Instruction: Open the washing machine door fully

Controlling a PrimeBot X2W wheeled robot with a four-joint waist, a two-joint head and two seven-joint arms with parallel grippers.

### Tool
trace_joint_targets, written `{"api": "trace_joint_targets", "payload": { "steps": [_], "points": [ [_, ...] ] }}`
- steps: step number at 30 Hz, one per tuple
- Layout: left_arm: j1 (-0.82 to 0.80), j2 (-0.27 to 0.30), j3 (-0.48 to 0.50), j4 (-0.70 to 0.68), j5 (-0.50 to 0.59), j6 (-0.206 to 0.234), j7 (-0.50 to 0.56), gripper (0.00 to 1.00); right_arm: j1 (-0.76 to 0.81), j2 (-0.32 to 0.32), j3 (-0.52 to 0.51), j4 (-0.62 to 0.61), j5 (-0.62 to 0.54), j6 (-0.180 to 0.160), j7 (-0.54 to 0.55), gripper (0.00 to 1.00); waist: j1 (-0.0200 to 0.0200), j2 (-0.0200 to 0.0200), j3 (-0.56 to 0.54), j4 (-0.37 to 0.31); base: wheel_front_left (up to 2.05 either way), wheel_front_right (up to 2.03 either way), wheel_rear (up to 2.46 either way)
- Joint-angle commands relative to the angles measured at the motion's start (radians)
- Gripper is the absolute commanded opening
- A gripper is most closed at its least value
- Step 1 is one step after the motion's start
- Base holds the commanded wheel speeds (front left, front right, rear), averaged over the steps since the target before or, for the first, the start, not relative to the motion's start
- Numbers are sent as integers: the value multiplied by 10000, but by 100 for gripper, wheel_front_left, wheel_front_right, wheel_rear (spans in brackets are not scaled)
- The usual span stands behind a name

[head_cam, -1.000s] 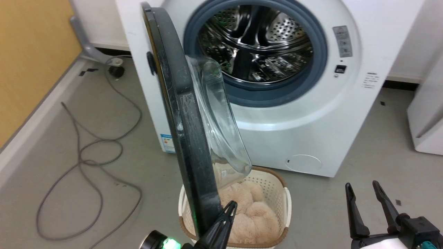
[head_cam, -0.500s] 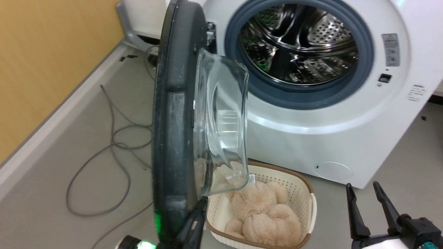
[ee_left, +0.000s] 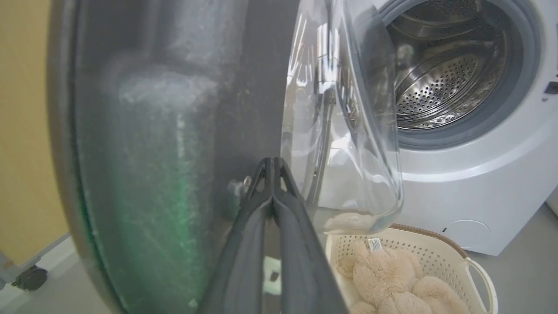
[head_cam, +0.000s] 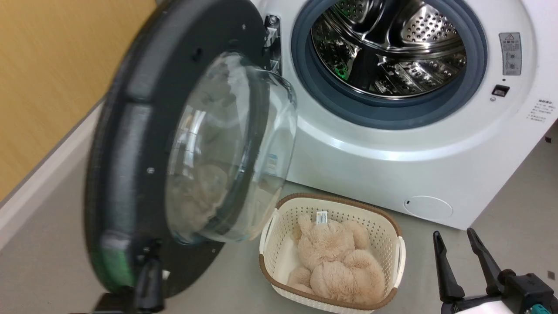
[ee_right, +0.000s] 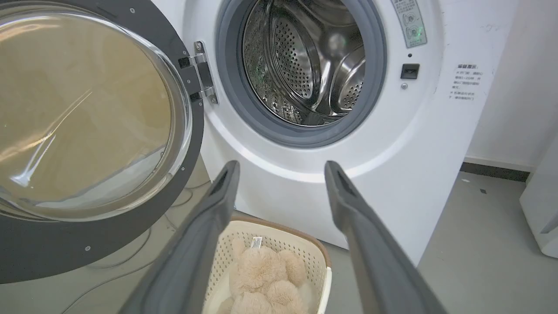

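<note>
Presently, the left gripper has its two fingers pressed together with nothing pinched between them. In the left wrist view the tips appear to rest against the inner black face of the washing machine door, low on the ring and just beside the rim of its glass bowl. From this gripper the door rises up and away. Its free edge is at the gripper end, and its hinge is at the far end, fixed to the washing machine left of the grey-blue gasket.

We judge the door to stand past square to the machine front, since its inner face and bowl are turned toward the head camera. The steel drum is fully exposed. Any remaining travel runs about the upright hinge axis, carrying the free edge further left toward the yellow wall. A push at the free edge gives the longest lever.

The left arm is plainly the nearer. The right gripper hangs low on the right with its fingers spread and empty, well apart from the door. A cream basket holding a beige plush toy sits on the floor near the machine front, between the two grippers (it lies clear of the door's leftward path, as far as we can judge).
</note>
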Motion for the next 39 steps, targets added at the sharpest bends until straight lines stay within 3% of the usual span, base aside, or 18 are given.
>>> {"api": "trace_joint_targets", "payload": {
  "steps": [1,6,13,21,39],
  "points": [
    [-151,106,459,211,-260,-69,-44,0,-69,36,28,-3,-47,52,-45,100,0,0,77,-80,0,0,0],
    [-631,502,1454,863,-428,-134,-44,0,-209,36,24,23,-175,52,-45,100,0,0,314,-258,0,0,0],
    [-1266,598,2610,1214,-814,-64,-44,0,-356,36,-50,-5,-278,52,-45,100,0,0,639,-448,0,0,0],
    [-2429,965,3934,2163,-1193,-391,-44,0,-618,36,-70,2,-386,52,-45,100,0,0,1058,-623,0,0,0],
    [-4215,1633,5269,4707,-1271,-917,-44,0,-992,36,-98,117,-521,52,-46,100,0,0,1408,-946,0,0,0]
  ]
}}
